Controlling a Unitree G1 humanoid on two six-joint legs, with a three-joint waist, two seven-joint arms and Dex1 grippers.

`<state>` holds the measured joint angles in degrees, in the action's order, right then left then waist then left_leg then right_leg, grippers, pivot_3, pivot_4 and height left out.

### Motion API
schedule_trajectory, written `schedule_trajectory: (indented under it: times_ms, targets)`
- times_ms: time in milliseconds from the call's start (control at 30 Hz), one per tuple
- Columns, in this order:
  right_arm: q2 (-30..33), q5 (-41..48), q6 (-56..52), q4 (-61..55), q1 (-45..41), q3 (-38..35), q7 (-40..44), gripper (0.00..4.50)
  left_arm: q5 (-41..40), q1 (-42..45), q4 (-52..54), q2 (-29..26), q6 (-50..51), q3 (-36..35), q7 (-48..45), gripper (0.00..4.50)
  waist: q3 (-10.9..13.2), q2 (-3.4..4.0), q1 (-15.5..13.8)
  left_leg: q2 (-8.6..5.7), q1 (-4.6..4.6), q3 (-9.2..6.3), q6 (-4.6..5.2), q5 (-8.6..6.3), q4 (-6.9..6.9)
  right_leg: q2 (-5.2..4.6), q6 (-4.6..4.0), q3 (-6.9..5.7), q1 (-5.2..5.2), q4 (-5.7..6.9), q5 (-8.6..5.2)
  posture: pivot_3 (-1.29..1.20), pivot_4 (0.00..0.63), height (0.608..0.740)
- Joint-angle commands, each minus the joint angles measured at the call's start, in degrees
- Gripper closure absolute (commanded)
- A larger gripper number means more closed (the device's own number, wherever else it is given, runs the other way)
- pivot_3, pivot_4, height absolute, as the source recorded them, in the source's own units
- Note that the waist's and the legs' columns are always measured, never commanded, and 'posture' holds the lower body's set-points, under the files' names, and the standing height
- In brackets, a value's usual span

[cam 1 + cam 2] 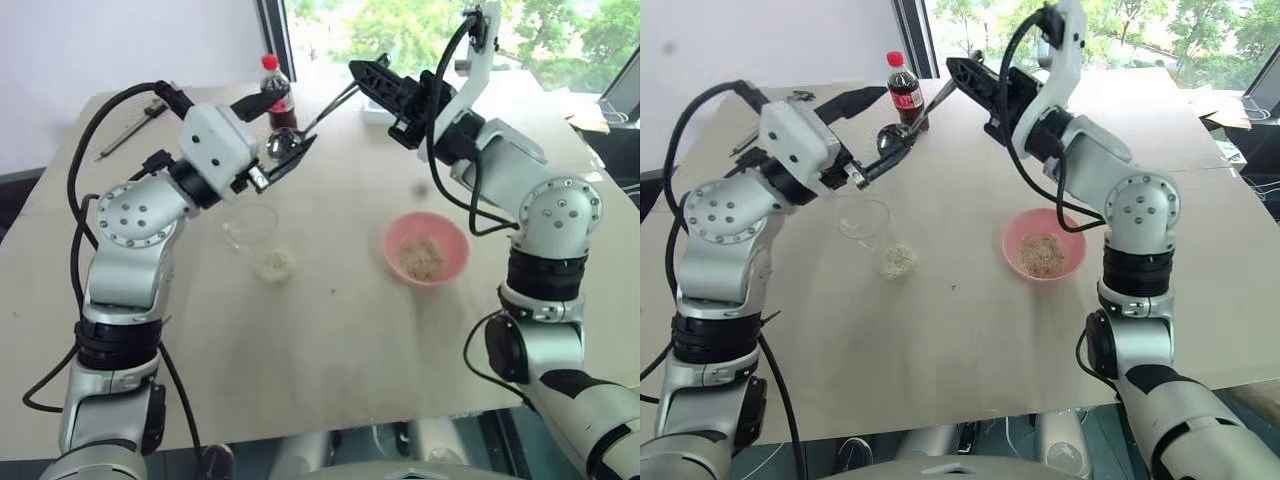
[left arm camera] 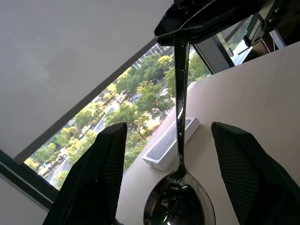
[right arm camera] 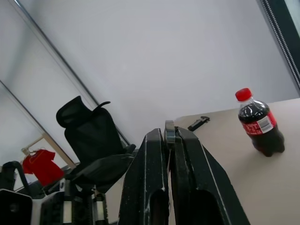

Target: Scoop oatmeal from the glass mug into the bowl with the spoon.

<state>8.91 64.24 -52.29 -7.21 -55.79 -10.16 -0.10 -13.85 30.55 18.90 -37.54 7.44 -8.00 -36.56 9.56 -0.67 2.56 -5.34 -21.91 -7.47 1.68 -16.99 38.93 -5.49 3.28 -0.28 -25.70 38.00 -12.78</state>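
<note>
The right hand pinches the spoon handle; the left hand stands wide, so draw clear before dipping into the glass mug

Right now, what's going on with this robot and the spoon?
The robot is holding the spoon in the air between its two arms, above the table. The right claw is shut on the handle, while the left claw stands open around the spoon's bowl end. Below, the glass mug has some oatmeal at the bottom, and the pink bowl already holds oatmeal.
</note>
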Motion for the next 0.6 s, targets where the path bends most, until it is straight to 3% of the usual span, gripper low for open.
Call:
schedule_trajectory:
  times_ms: [33,133,300,467,600]
  targets:
    - [0.73,0.15,1.88,0.39,-2.26,-3.04,-0.48,4.5,-5.44,-2.72,4.69,1.21,4.09,-9.61,5.32,1.79,0.0,0.01,0.04,0.01,0.0,0.0,0.0,0.0,0.0,0.0,0.0,0.0,0.0,0.0,0.0,0.0,0.15,0.74]
    - [1.17,0.07,2.16,1.28,-2.37,-4.26,-0.69,4.5,-8.28,-9.72,6.1,0.37,6.86,-15.72,4.88,1.79,-0.06,0.1,0.15,0.04,0.03,0.03,0.0,0.0,-0.01,0.05,-0.01,0.04,-0.01,0.01,0.01,0.0,0.15,0.74]
    - [3.54,-0.02,2.34,2.62,-2.33,-6.6,-0.27,4.5,-13.42,-26.57,10.4,3.72,9.17,-23.66,4.47,1.79,-0.05,0.12,-0.11,0.07,0.05,0.18,0.01,-0.01,-0.04,0.1,-0.02,0.2,-0.02,-0.02,0.05,0.0,0.15,0.74]
    - [5.15,0.52,1.69,2.79,-1.94,-8.07,-0.19,4.5,-12.78,-36.23,10.17,7.2,6.82,-21.49,3.4,1.79,-0.05,0.12,-0.8,0.08,0.04,0.11,0.01,0.0,0.01,0.1,-0.07,0.22,0.03,-0.04,0.11,0.0,0.15,0.74]
    - [6.15,1.36,0.48,2.01,-1.32,-8.67,-1.24,4.5,-9.25,-36.97,4.44,8.23,2.27,-17.48,1.97,1.79,-0.05,0.14,-1.14,0.11,0.06,0.13,0.0,0.0,0.01,0.15,-0.16,0.26,0.04,-0.04,0.3,0.0,0.15,0.74]
